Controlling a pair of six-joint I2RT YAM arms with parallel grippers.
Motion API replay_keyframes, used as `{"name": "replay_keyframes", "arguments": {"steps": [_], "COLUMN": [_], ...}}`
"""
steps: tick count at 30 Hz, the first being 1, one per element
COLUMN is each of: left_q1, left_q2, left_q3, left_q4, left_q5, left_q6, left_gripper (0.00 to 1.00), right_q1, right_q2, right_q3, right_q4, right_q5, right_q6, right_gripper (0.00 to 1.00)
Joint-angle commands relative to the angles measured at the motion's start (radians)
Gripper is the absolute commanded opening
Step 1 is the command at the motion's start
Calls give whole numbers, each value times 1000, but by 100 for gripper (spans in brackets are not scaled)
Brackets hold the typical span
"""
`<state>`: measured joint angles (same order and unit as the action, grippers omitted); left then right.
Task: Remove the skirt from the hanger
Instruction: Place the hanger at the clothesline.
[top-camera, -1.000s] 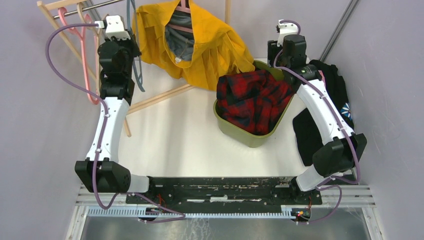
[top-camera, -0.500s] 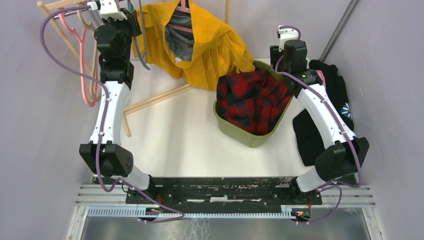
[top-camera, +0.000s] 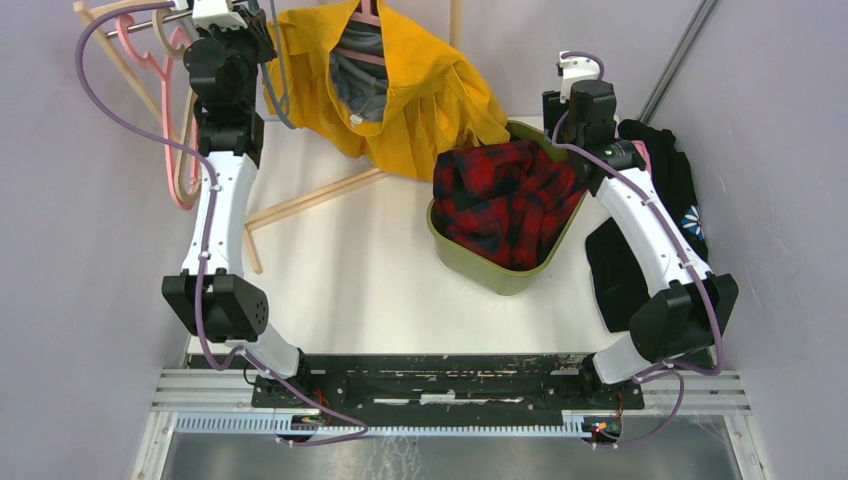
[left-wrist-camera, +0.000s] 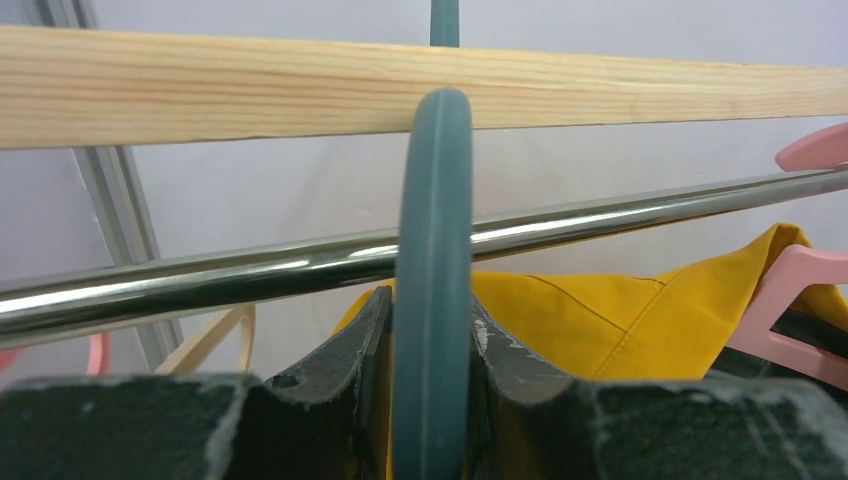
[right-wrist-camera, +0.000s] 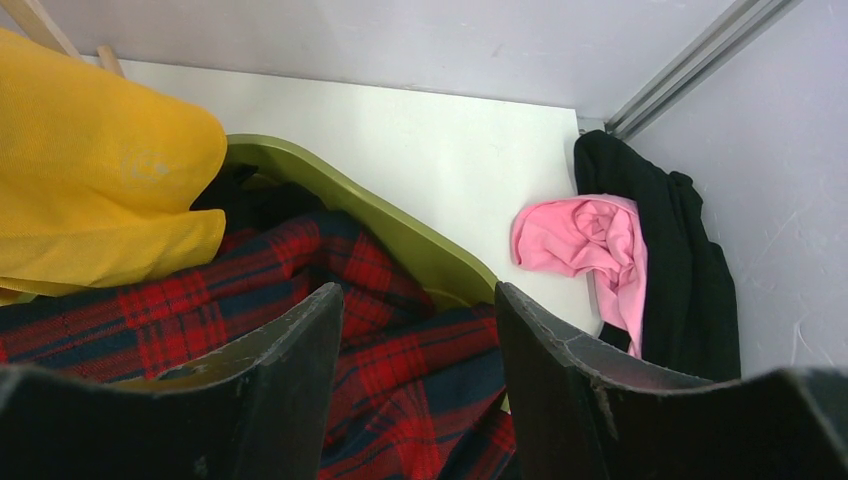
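Left pincer (left-wrist-camera: 428, 312) is seen closed narrowly on a teal hanger (left-wrist-camera: 432, 200), whose thin curved body is clamped between the two dark fingers (left-wrist-camera: 345, 350). In the left wrist view the teal hanger is hooked up past a metal rail (left-wrist-camera: 200, 275) and a wooden bar (left-wrist-camera: 200, 85) of the rack. No garment can be made out on it.

The yellow skirt (top-camera: 430, 110) is found at the far side of the worktop (top-camera: 350, 270), hung from a pink hanger (left-wrist-camera: 795, 275) on the same rack, just to the right of the left pincer. Its waist is held up by that hanger, and its cloth is spread down and to the right until the hem is laid against the green basket (right-wrist-camera: 400, 235).

The right pincer (right-wrist-camera: 418, 300) is held wide apart with nothing between its fingers, above a red plaid garment (right-wrist-camera: 250, 300) that is piled in the basket. Beside the basket, a pink cloth (right-wrist-camera: 585, 245) and a black garment (right-wrist-camera: 670, 250) are heaped together on the worktop by the right wall.
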<state>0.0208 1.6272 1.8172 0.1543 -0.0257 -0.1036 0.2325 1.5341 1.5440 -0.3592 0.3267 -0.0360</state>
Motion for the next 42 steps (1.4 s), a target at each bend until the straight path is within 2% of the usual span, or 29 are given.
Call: {"name": "replay_keyframes", "arguments": {"steps": [1, 12, 19, 28, 37, 39, 42], "left_q1": [25, 60, 72, 73, 77, 77, 77], "left_q2": [14, 73, 129, 95, 75, 71, 55], "left_q3": [8, -3, 51, -52, -9, 9, 23], "left_q4": [33, 50, 48, 9, -33, -37, -45], "left_q5": [-35, -7, -7, -24, -48, -43, -49], "left_q6": [-35, -75, -100, -74, -40, -31, -11], "left_gripper": [3, 3, 3, 3, 3, 5, 13], "right_q1": [-7, -9, -12, -15, -17, -17, -17], "right_q2": [-12, -9, -12, -12, -19, -20, -22], "right_q3": [44, 66, 62, 51, 37, 35, 37], "right_q4": [41, 28, 24, 26, 28, 29, 29], "right_q5": [18, 27, 28, 16, 7, 2, -3], "right_q6": [-6, -11, -17, -12, -3, 1, 6], "right_gripper": [63, 63, 63, 63, 63, 63, 63]}}
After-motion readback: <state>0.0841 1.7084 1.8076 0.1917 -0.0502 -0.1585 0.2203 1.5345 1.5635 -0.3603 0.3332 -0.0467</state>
